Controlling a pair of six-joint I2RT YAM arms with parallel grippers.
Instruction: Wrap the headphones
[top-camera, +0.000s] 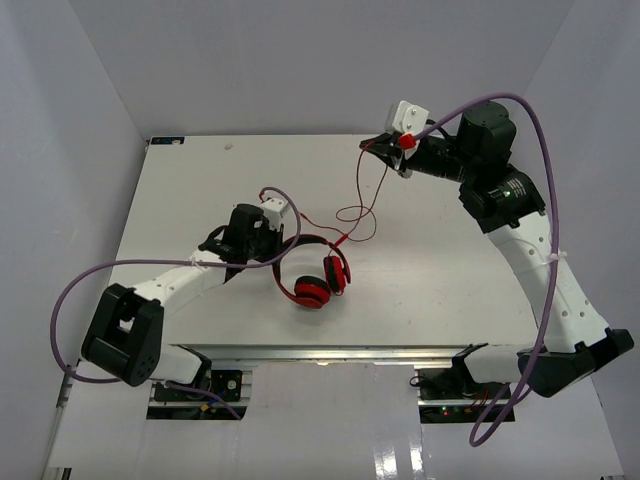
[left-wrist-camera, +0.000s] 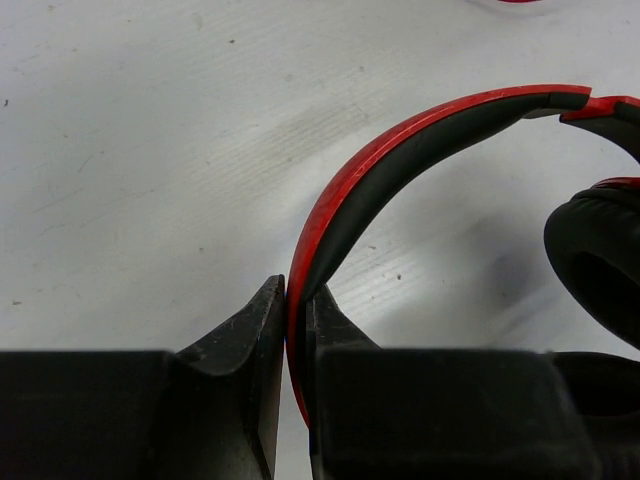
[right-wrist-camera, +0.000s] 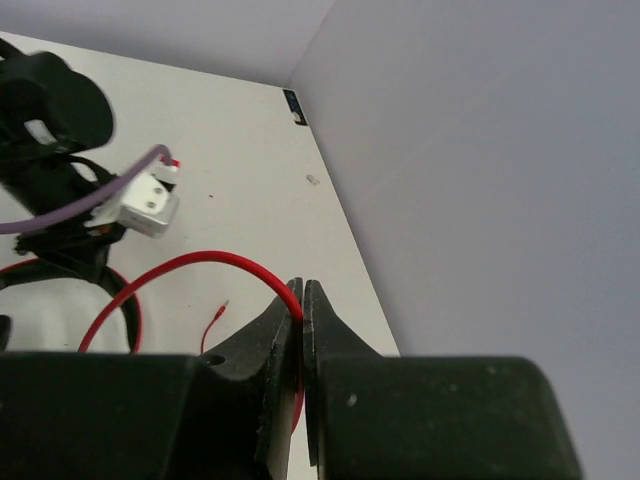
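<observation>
Headphones (top-camera: 312, 291) headband (left-wrist-camera: 420, 135) between left jaws; cord (right-wrist-camera: 210, 257) (thin, red) between right jaws.

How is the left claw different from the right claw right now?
The left gripper pinches the thick red and black headband; the right gripper pinches the thin red cord. The left gripper sits near the middle of the table, while the right gripper is raised high above the table, with the cord dangling from it. Both are shut tight on parts of the same headphones.
</observation>
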